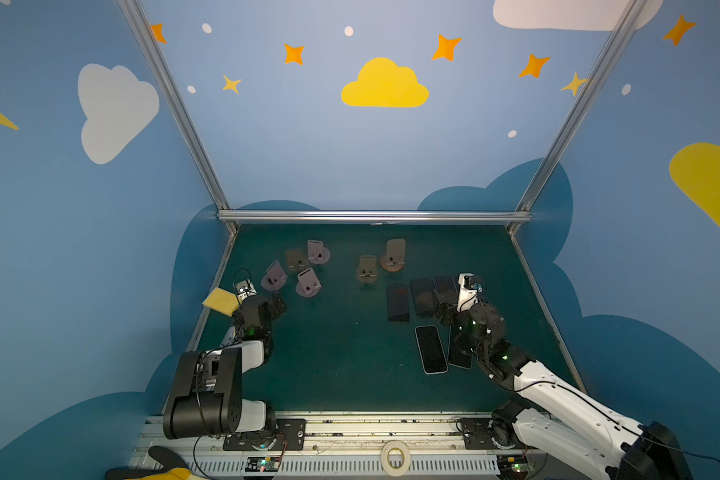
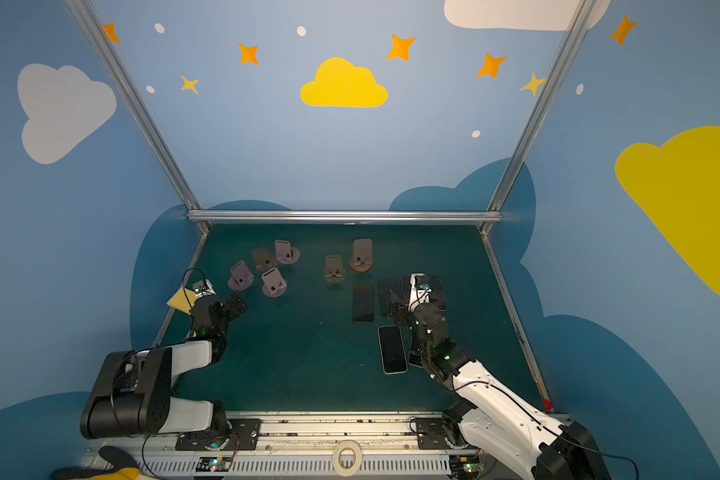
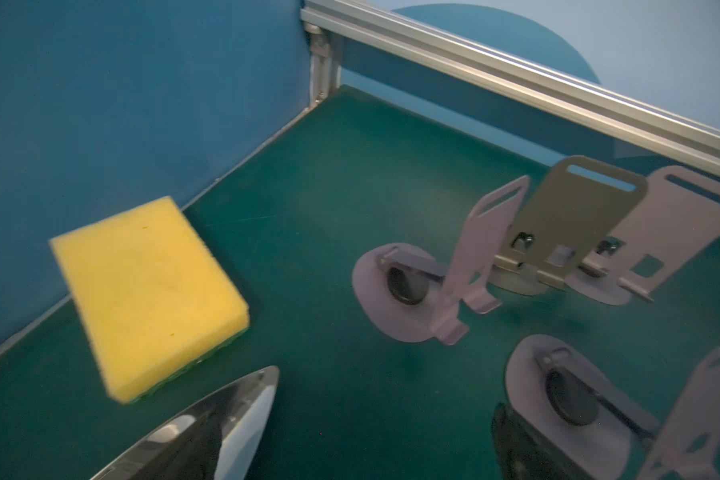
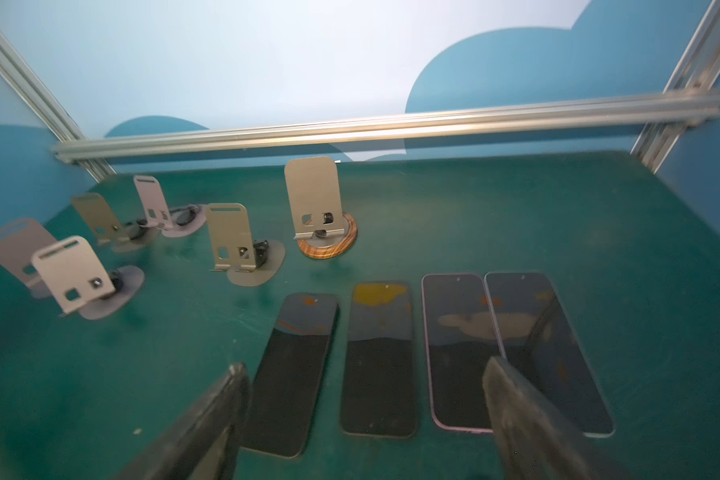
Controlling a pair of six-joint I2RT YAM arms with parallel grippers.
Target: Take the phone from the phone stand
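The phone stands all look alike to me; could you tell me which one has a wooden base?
The rightmost, rearmost phone stand: its round base shows wood-grain rings, while the other stands sit on plain grey or lilac bases.

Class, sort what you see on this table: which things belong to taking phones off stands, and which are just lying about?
Job:
- phones, lying flat on the mat
- stands, all empty
- right gripper, open over the phones
- left gripper, open beside the stands

Lying about:
- yellow sponge
- tape roll on the front rail
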